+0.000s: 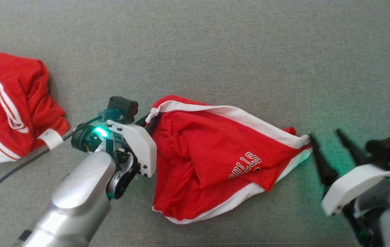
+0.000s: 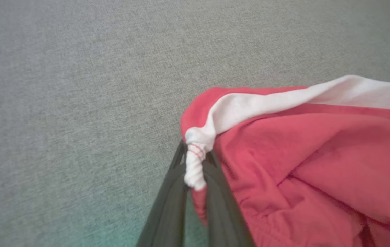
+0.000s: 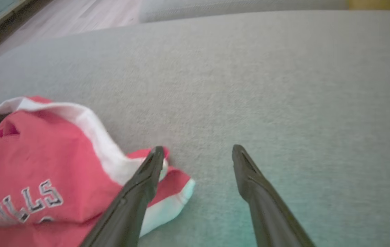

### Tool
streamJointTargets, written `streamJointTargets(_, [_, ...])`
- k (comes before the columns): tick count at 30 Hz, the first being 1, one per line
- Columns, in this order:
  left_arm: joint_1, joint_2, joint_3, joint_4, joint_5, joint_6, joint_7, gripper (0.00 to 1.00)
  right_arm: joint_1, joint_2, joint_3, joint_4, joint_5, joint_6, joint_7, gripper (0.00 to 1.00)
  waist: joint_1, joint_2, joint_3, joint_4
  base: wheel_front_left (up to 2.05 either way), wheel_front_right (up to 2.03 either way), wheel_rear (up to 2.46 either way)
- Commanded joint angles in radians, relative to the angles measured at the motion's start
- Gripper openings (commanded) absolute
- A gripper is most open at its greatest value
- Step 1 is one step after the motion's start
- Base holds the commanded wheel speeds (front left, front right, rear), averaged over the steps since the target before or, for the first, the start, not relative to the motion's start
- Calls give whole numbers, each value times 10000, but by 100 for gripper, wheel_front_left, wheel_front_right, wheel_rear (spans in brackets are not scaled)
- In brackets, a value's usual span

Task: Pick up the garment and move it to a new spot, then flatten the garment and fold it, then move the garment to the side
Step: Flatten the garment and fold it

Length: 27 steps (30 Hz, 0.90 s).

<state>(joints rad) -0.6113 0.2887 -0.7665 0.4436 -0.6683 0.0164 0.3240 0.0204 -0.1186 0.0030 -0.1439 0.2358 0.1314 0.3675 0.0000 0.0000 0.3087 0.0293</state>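
The grey fabric surface [image 1: 215, 44] spreads out under everything I see. On it, about in the middle of my head view, the garment [image 1: 215, 154] lies crumpled: red shorts with white trim and partly folded-over lettering [image 1: 246, 164] near the lower right. It stretches between my two hands. A second red garment [image 1: 6, 103], with white stripes, lies bunched at the far left, well apart from the first. My left forearm comes up from the lower left, and my left hand [image 2: 196, 157] is clamped on the garment's left corner, where the white trim is twisted into a small roll pinched between the two dark fingers. My right hand [image 1: 325, 135] is at the opposite end with its fingers spread wide apart and nothing between them. One fingertip sits right at the garment's white right corner; I cannot tell whether it touches the cloth. A thin black cable [image 1: 16, 168] runs away from my left wrist across the surface.
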Motion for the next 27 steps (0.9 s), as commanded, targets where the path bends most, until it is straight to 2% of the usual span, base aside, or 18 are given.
streamJointTargets(1, [-401,169,279,-241,38,-37,-74,0,127,-267,584,-325,149,-7,189,100,0,0,-3,30,0,0,0])
streamJointTargets(6, [-362,158,257,-285,46,9,-188,0,132,-476,1375,-312,580,-7,532,100,0,0,48,99,0,0,0])
streamJointTargets(27, [-425,-6,190,-137,11,56,-681,0,-674,-1165,2776,-141,1013,-7,594,100,0,0,158,380,0,0,0])
